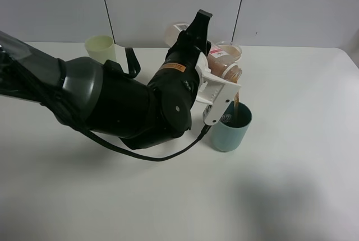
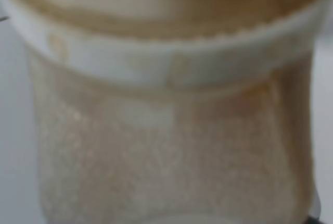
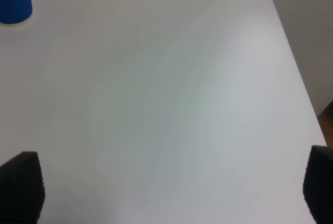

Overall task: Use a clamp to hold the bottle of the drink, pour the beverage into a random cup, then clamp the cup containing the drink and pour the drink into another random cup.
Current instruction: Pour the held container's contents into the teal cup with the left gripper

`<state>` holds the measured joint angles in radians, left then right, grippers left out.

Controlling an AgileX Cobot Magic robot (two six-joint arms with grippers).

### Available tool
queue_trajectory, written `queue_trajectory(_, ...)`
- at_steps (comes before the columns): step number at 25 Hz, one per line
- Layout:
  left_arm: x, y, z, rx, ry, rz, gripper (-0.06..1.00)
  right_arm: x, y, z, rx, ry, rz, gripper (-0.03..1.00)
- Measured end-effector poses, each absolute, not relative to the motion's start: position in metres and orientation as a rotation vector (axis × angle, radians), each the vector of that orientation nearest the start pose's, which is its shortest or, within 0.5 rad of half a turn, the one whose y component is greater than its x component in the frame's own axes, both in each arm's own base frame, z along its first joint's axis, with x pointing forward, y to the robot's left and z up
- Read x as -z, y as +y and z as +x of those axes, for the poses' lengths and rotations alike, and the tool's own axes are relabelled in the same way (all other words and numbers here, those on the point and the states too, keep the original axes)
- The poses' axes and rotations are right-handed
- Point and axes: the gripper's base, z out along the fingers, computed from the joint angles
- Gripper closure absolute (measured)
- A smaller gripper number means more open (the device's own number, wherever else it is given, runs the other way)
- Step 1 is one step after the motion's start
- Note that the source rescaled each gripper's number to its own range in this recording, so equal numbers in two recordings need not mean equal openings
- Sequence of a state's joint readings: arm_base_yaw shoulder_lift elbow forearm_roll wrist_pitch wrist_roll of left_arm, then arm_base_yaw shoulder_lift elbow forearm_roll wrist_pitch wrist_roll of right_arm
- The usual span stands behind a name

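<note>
My left gripper is shut on the drink bottle, tilted mouth-down over the teal cup. A thin brown stream runs from the bottle's mouth into the cup. The left wrist view is filled by the blurred bottle with brownish drink and a white band. My right gripper is open and empty above bare table; only its two dark fingertips show. It is out of the exterior high view.
A pale yellow cup stands at the back left. A pinkish cup and another rim sit behind the bottle. A blue cup shows in the right wrist view. The table edge runs nearby.
</note>
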<state>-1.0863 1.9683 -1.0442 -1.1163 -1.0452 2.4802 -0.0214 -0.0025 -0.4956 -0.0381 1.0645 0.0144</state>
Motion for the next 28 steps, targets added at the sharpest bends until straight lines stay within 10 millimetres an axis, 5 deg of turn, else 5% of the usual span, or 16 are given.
queue_trajectory(28, -0.1899, -0.3108, 0.2419, -1.310, 0.831, 1.631, 0.93, -0.2758, -0.0029, -0.0050, 0.050, 2.049, 0.038, -0.03)
